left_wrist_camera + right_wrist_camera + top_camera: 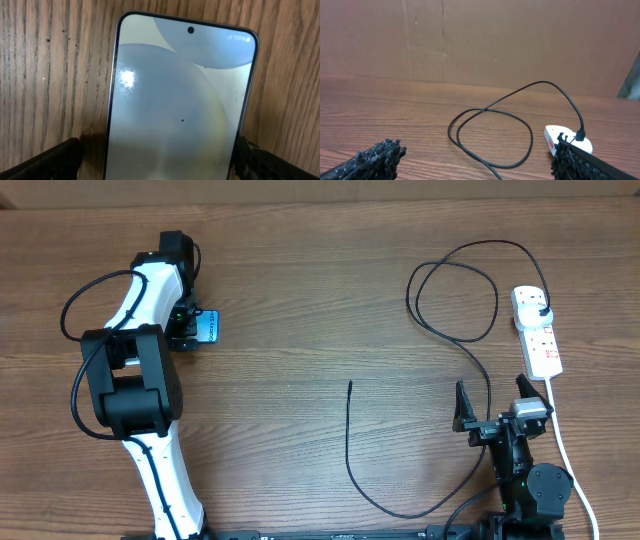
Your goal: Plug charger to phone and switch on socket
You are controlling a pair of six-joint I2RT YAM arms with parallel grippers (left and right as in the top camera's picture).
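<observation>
The phone [208,328] lies flat at the left of the table with its screen lit. Its pale screen [180,105] fills the left wrist view. My left gripper [193,327] is open and straddles the phone's lower end; the left finger [45,162] stands clear of its edge and the right finger [265,162] is close beside it. The socket [537,330] lies at the far right with the charger's black plug [541,310] in its far outlet. The charger cable [455,300] loops and runs down to a free tip [350,385]. My right gripper [492,400] is open near the cable, holding nothing.
A brown cardboard wall [480,40] stands behind the table. The socket's white cord [566,455] runs past my right arm to the front edge. In the right wrist view the cable loop [490,135] and socket [554,137] lie ahead of the fingers [370,162].
</observation>
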